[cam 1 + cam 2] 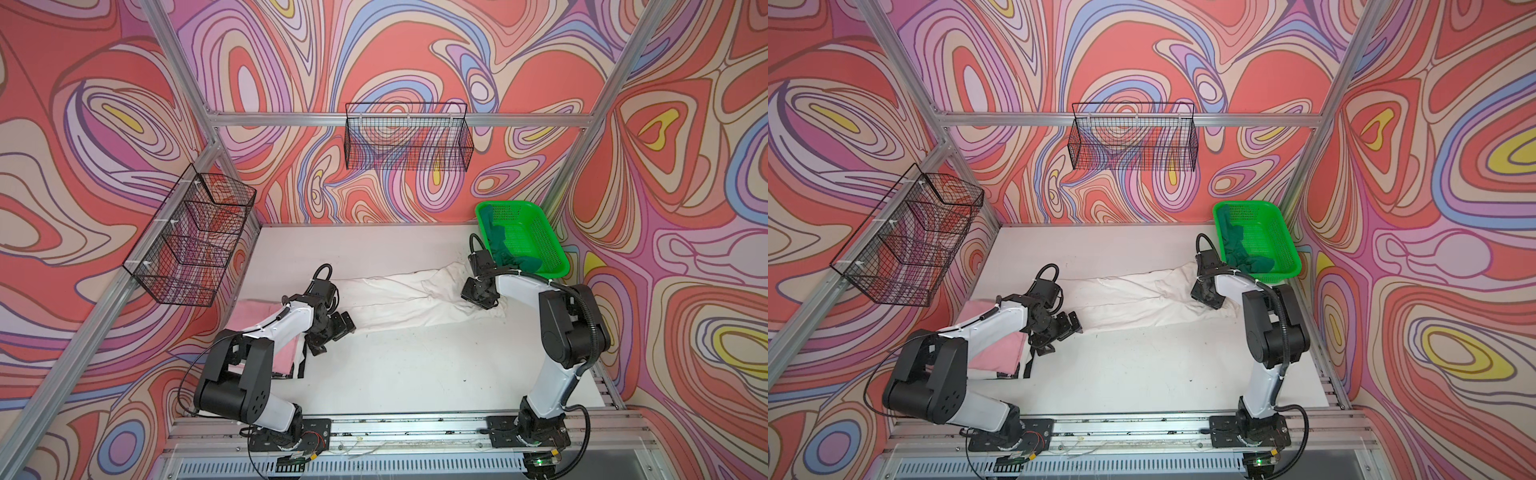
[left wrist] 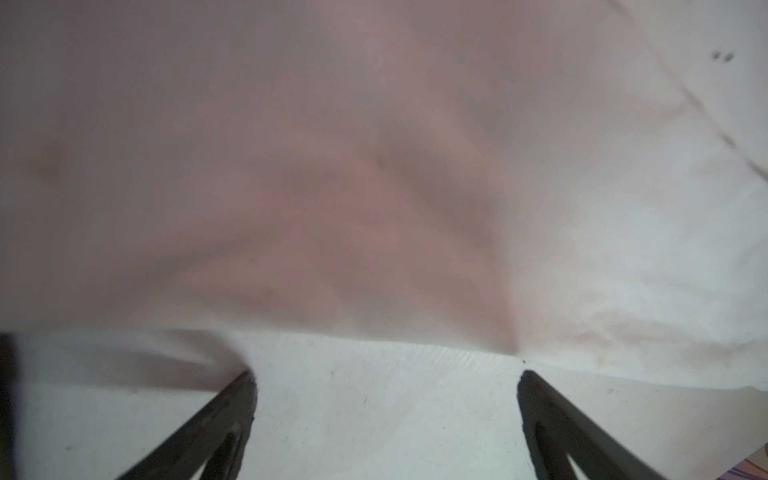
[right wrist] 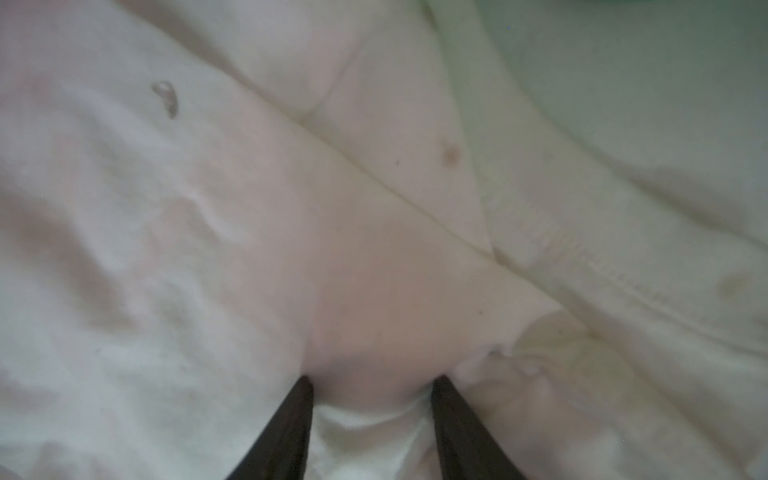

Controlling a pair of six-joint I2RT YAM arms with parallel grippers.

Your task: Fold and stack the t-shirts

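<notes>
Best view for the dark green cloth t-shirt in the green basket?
Both top views, equally: the dark green cloth t-shirt lies crumpled along the left side of the bright green perforated plastic basket, seen from above. Neither wrist view shows it.

Robotics lab test cell. Evidence: an aluminium extrusion frame (image 1: 399,119) boxes in a white worktop (image 1: 395,365). Printed swirl-pattern wall panels (image 1: 415,62) line three sides. Black wire baskets (image 1: 409,141) hang from the frame. Two robot arms (image 1: 548,382) are bolted to a slotted base rail (image 1: 415,428).
</notes>
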